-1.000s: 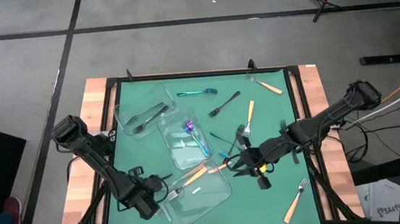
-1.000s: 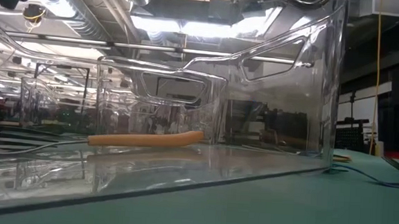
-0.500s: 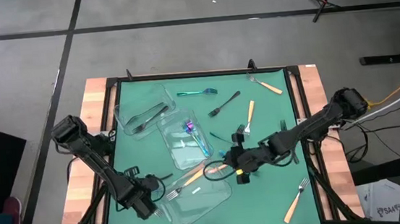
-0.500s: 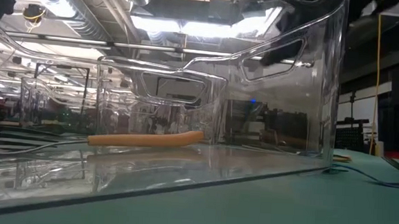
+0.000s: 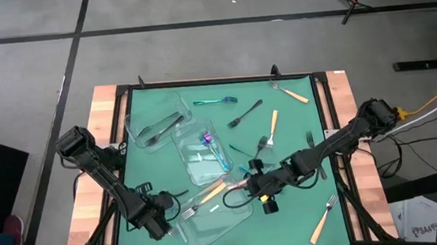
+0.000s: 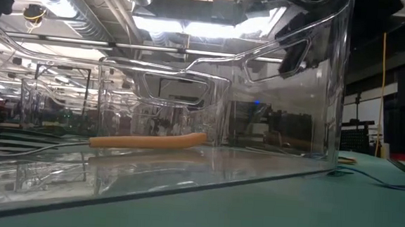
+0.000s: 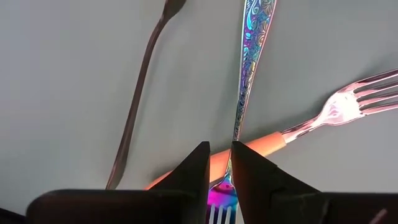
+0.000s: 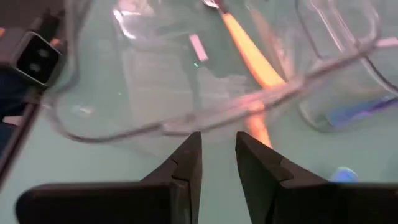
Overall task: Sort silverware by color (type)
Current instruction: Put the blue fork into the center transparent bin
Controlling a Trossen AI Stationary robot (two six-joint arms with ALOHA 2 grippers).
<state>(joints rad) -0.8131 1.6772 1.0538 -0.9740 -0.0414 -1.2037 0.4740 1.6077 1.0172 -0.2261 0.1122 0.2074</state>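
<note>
Right pincer [image 5: 248, 190] moved over container [image 5: 239, 217], slightly parted.

We can read no text, label, brand or number in these views except partly legible lettering on a white box off the table. We see nothing legible on the table, the containers or the silverware.

Both arms reach low over the table.
Left gripper [image 5: 165, 214] sits at the near-left edge, fingers slightly parted; right gripper [image 5: 244, 190] stretches inward from the right, fingers slightly parted.
</note>
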